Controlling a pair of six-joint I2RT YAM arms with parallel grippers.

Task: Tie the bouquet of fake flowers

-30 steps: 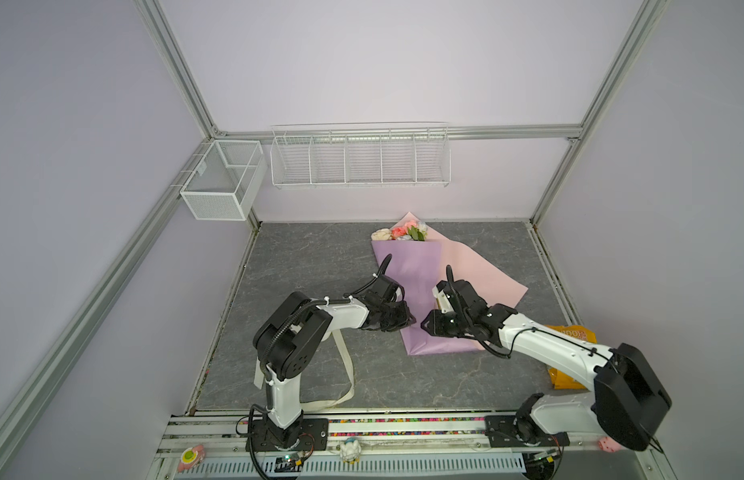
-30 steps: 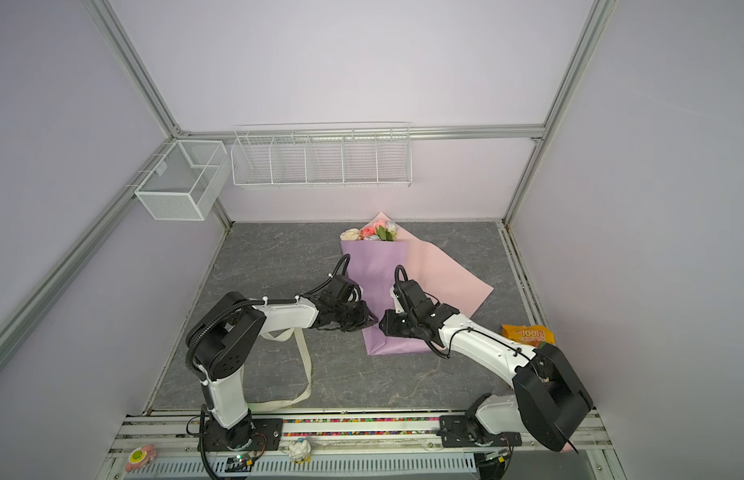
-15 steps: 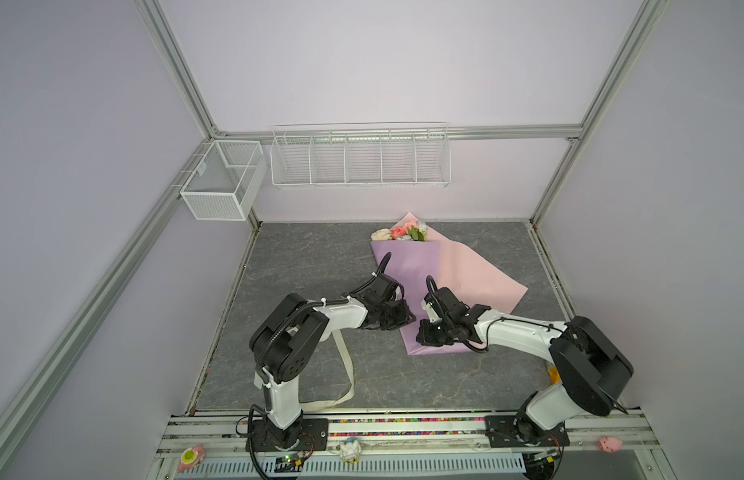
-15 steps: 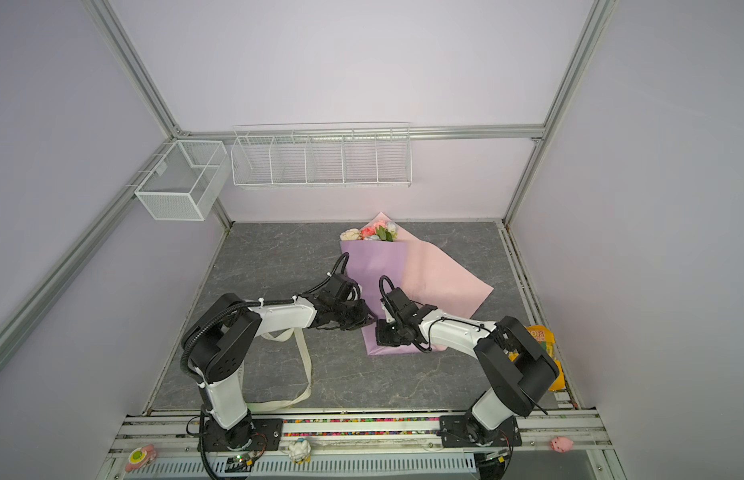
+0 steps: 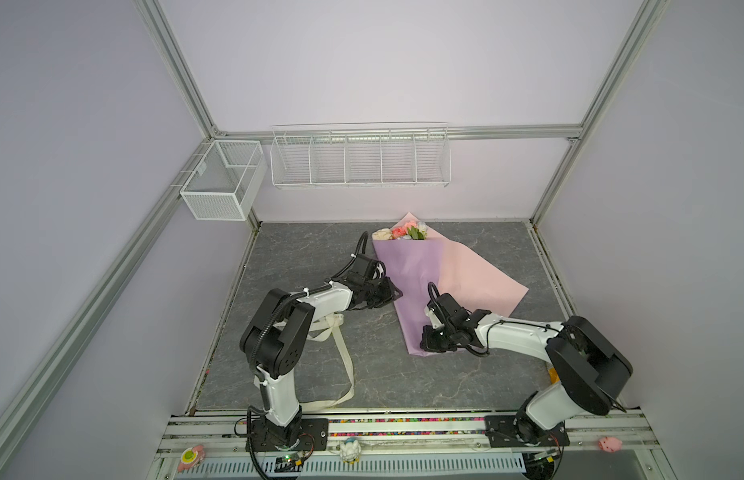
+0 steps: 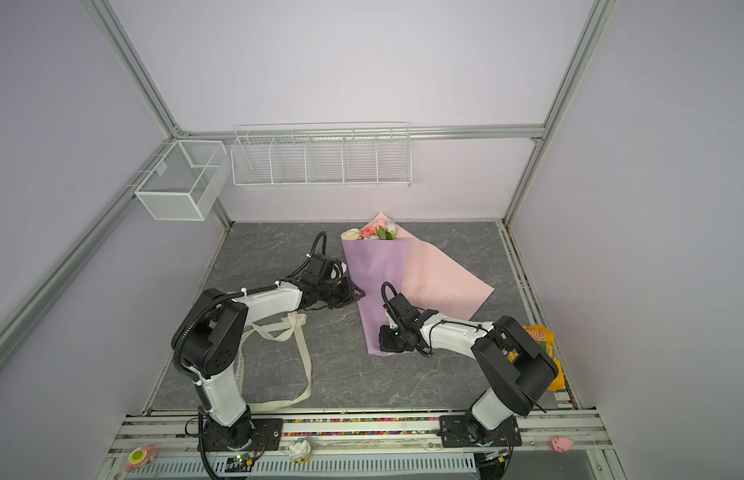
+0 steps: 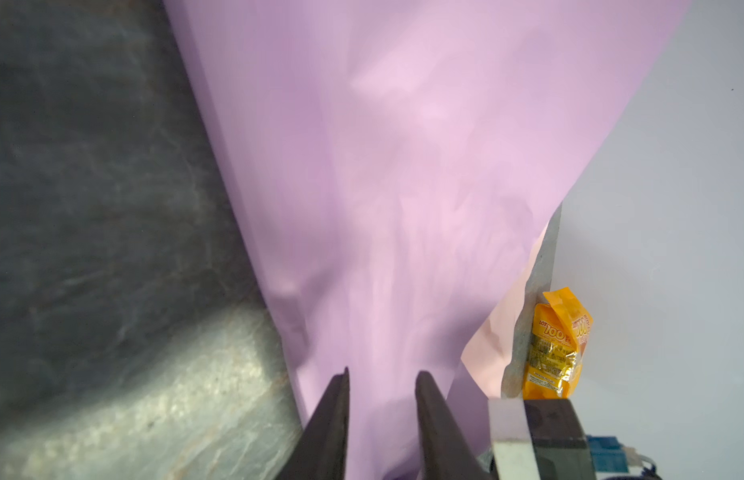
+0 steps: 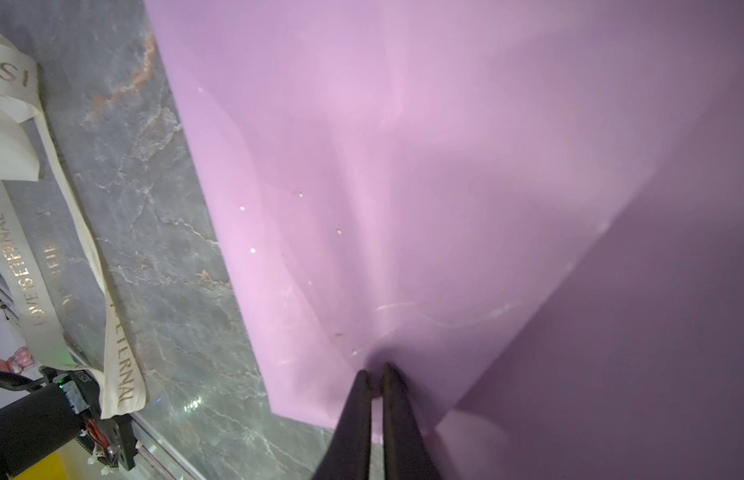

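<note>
The bouquet of fake flowers [image 5: 399,232] [image 6: 372,232] lies on the grey floor, its blooms toward the back wall. Lilac paper [image 5: 407,282] is folded over the stems and a pink sheet [image 5: 474,282] spreads to the right. My left gripper [image 5: 393,293] [image 6: 356,295] [image 7: 382,378] is at the lilac paper's left edge, open, and paper shows between its fingers. My right gripper [image 5: 423,344] [image 6: 383,341] [image 8: 376,372] is low at the wrap's near end. It is shut on a pinched fold of the lilac paper [image 8: 403,208]. The stems are hidden.
A long cream printed ribbon [image 5: 345,361] [image 6: 306,365] [image 8: 25,266] loops loose on the floor by the left arm's base. An orange snack packet [image 6: 540,336] [image 7: 555,349] lies by the right wall. White wire baskets [image 5: 220,183] [image 5: 360,156] hang on the back walls.
My right gripper slid along the wrap toward its near end and its jaws closed onto the lilac paper. My left gripper moved along the wrap's left edge toward the blooms and its jaws widened slightly.
</note>
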